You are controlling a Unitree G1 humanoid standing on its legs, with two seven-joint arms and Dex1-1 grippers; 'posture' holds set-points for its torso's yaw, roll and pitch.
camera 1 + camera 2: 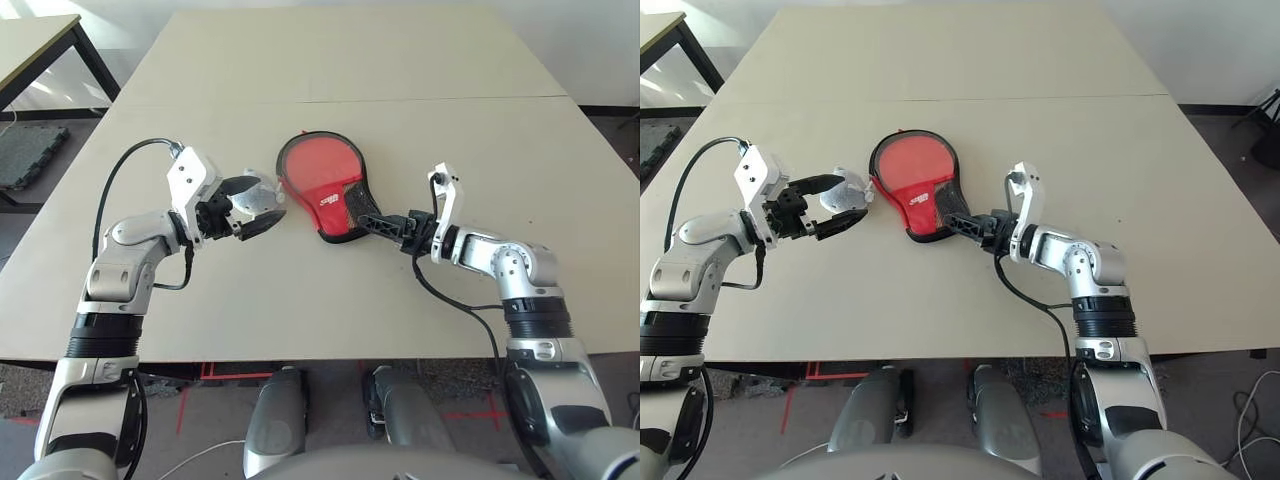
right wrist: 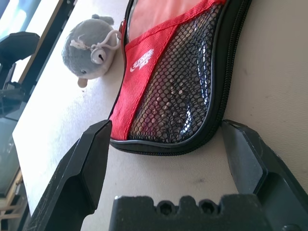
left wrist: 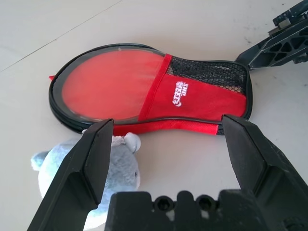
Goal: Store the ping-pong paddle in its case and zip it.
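Centrally on the pale beige worktop (image 1: 420, 130) lies the case (image 1: 322, 186), a paddle-shaped red fabric cover with a black-edged zipper, a black mesh pocket and a white logo on a red panel. Its round end points toward the far edge and its narrow end toward the near edge. A clear round window shows a red face inside the cover; the ping-pong paddle's wooden handle cannot be made out. The zipper line around the rim looks closed along the side seen from the left wrist view, though the whole run cannot be judged.

Item two: small pale grey plush animal toy with a little bell on a cord, lying just beside the case's round end on the robot's left side.

Left gripper (image 1: 256, 207): two black fingers spread apart, hovering around the grey toy, aimed at the case's long edge.

Right gripper (image 1: 368, 222): black fingers (image 2: 84, 168) set apart, one on each side of the case's narrow mesh end, near it but not pressing it.

Further fittings: a seam crosses the worktop beyond the case; a dark-framed second table (image 1: 40, 45) stands off the far left corner
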